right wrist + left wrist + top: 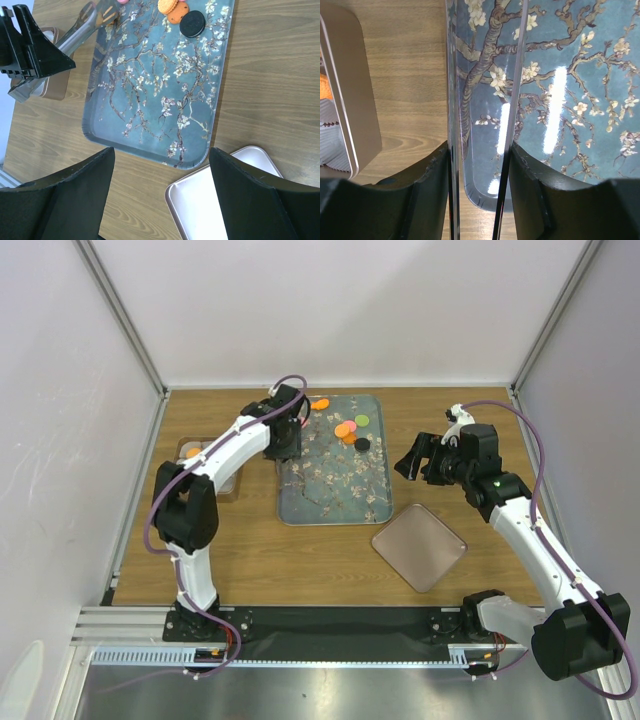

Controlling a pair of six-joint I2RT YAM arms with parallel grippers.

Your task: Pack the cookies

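Note:
Several cookies lie at the far end of the floral tray (330,480): orange (343,430), pink (352,426), green (362,421), black (362,444). The right wrist view shows the orange (169,6) and black (192,23) ones. My left gripper (283,440) is part open around metal tongs (512,125) over the tray's left edge (560,100). The tong tips (102,15) are by an orange cookie (320,404); whether they hold it is unclear. My right gripper (415,458) is open and empty, right of the tray (150,100).
A brown box (205,468) stands left of the tray with an orange cookie (193,452) inside; it shows in the left wrist view (350,100). A pinkish square lid (419,546) lies near the tray's front right corner and shows under the right gripper (215,205).

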